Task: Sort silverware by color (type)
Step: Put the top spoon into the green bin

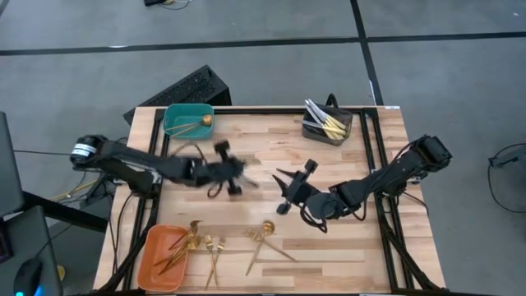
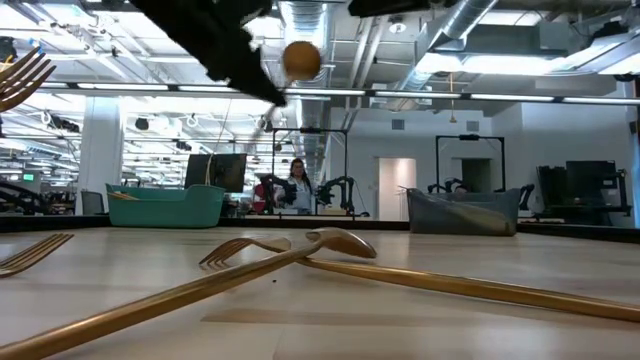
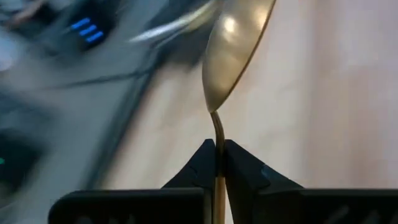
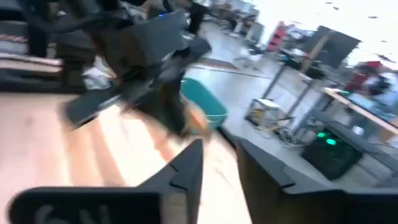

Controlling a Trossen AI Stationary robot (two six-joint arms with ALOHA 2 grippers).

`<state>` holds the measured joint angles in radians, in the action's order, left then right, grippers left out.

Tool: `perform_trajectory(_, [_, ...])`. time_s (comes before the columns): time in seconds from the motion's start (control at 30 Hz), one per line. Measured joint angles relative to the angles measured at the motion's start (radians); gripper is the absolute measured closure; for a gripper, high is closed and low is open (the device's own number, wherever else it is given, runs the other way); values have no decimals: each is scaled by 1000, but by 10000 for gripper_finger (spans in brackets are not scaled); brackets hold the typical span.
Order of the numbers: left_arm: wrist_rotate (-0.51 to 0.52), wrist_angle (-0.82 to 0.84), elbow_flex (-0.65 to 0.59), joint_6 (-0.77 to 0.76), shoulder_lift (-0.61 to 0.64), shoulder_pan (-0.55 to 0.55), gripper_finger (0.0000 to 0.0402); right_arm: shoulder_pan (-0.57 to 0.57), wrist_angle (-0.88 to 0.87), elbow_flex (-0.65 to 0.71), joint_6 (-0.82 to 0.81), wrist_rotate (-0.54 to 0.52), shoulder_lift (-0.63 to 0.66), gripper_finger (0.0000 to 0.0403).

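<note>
Left tool clamped on the handle of a gold spoon, hovering over the surface left of centre, between the teal bin at the far left corner and the orange bin at the near left corner. Teal bin holding a couple of gold pieces; orange bin holding several more. Just right of the orange bin, along the near edge, loose forks and a crossed fork and spoon lying unsorted. Right tool near the centre, fingers apart, holding nothing. Dark grey bin at the far right, loaded with knives. Seemingly well past halfway: roughly five loose pieces left.
</note>
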<state>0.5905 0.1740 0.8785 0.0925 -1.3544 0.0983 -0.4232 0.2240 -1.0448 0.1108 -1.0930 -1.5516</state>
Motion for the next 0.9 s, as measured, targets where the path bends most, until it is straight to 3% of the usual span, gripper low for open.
perform_trajectory(0.1, [59, 276, 88, 116, 63, -121, 399, 8, -40, 2, -4, -31, 15, 247])
perform_trajectory(0.2, [51, 456, 135, 233, 87, -290, 399, 34, -71, 0, -61, -27, 17, 223])
perform_trajectory(0.33, [53, 519, 143, 336, 84, -542, 400, 63, -197, 1, -178, -20, 13, 214])
perform_trajectory(0.43, [3, 555, 143, 342, 74, -667, 401, 63, -324, 1, -283, -12, 14, 215])
perform_trajectory(0.67, [-20, 564, 133, 445, 42, -816, 401, 75, -448, 1, -376, -17, 55, 218])
perform_trajectory(0.9, [22, 648, 131, 445, -129, -877, 398, 99, -454, 1, -399, 78, 60, 217])
